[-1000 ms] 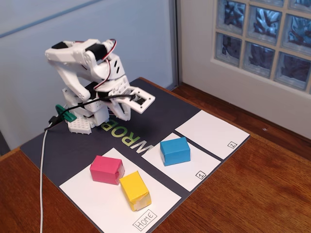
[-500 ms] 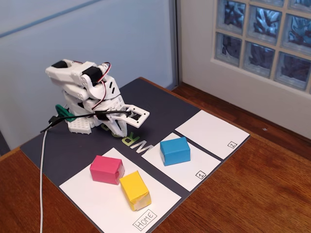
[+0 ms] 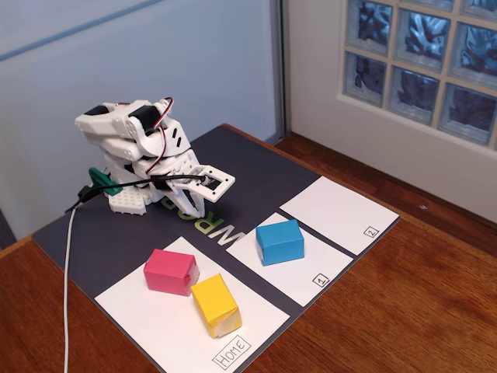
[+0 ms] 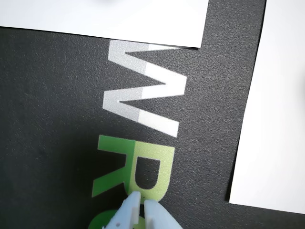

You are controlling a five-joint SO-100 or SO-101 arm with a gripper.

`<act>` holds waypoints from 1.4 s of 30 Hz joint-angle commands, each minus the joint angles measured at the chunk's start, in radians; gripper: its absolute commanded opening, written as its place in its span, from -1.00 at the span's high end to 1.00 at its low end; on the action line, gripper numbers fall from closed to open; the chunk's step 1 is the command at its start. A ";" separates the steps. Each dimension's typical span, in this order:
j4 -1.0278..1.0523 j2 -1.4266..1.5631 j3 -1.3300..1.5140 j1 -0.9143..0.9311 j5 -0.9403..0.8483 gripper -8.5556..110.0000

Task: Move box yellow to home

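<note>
Looking at the fingers (image 4: pixel 138 212) in the wrist view, we see the two pale tips pressed together with nothing between them, hanging low over the dark mat (image 4: pixel 57 95) and its printed lettering. In the fixed view the arm (image 3: pixel 144 151) sits folded at the back of the mat, well apart from every block.

The yellow box (image 3: pixel 216 305) lies on the big white sheet (image 3: pixel 155 326), near the handwritten "Home" label (image 3: pixel 232 351), with one corner touching the pink block (image 3: pixel 171 271). The blue block (image 3: pixel 279 242) rests on the sheet marked "1" (image 3: pixel 299 276); the sheet marked "2" (image 3: pixel 338 214) is bare. We judge the task done.

The yellow box is folded paper, so we expect it to be light, hollow and easily crushed. Were we to grip it, we would take it across two flat opposite sides, gently. The wooden counter (image 3: pixel 419 311) carries it all.
</note>
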 commanded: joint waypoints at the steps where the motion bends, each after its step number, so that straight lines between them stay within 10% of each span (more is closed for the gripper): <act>1: 0.061 0.051 0.002 0.012 0.000 0.86; 42: 0.061 0.051 0.002 0.089 0.000 0.86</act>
